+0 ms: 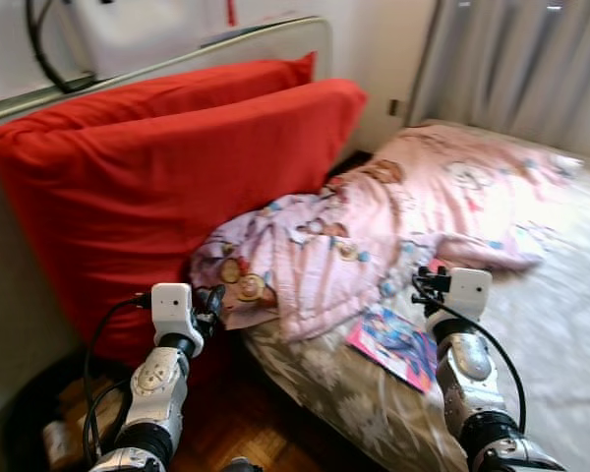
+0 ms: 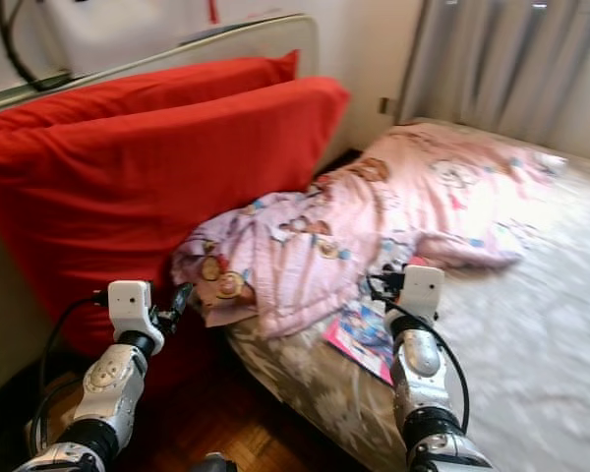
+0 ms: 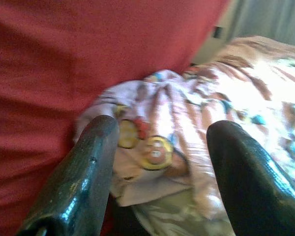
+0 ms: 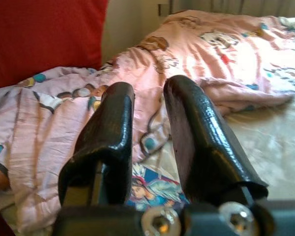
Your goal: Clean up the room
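Note:
A crumpled pink cartoon-print blanket (image 1: pixel 344 246) lies across the bed (image 1: pixel 560 324), its corner hanging over the near edge. A colourful book (image 1: pixel 393 346) lies flat on the sheet just below the blanket. My left gripper (image 1: pixel 214 298) is open beside the blanket's printed corner (image 3: pixel 155 152), nothing between its fingers (image 3: pixel 93 162). My right gripper (image 1: pixel 425 285) hovers over the book (image 4: pixel 152 189) at the blanket's edge, open by a narrow gap and holding nothing.
Two big red cushions (image 1: pixel 157 187) lean against the wall and a pale headboard (image 1: pixel 265 44) on the left. Grey curtains (image 1: pixel 531 69) hang behind the bed. A strip of wooden floor (image 1: pixel 246 433) lies between cushions and bed, with a dark container (image 1: pixel 29 413) at lower left.

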